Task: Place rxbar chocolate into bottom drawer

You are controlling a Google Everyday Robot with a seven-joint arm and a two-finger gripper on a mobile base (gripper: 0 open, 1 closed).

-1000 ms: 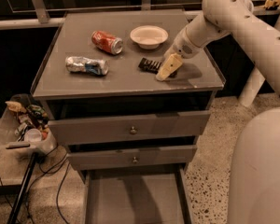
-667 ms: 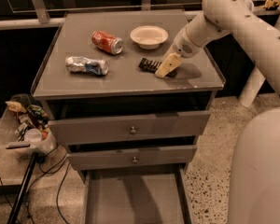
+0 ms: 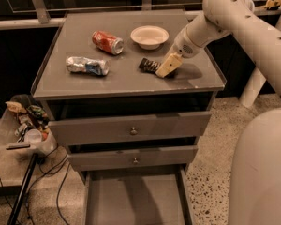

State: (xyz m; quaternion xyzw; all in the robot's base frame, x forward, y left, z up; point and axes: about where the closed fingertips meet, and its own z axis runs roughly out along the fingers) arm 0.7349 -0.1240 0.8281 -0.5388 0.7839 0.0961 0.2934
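The rxbar chocolate (image 3: 148,65) is a small dark bar lying flat on the grey cabinet top, just in front of the white bowl. My gripper (image 3: 168,65) is down at the bar's right end, on or right against it, and hides that end. The arm reaches in from the upper right. The bottom drawer (image 3: 131,197) is pulled out at the foot of the cabinet, and its flat grey floor shows with nothing in it.
A red soda can (image 3: 107,41) and a crushed silver-blue can (image 3: 87,65) lie on the left of the cabinet top (image 3: 84,86). A white bowl (image 3: 150,35) stands at the back. The two knobbed upper drawers (image 3: 131,128) are closed. A bin of clutter (image 3: 25,124) stands at the left, with cables on the floor.
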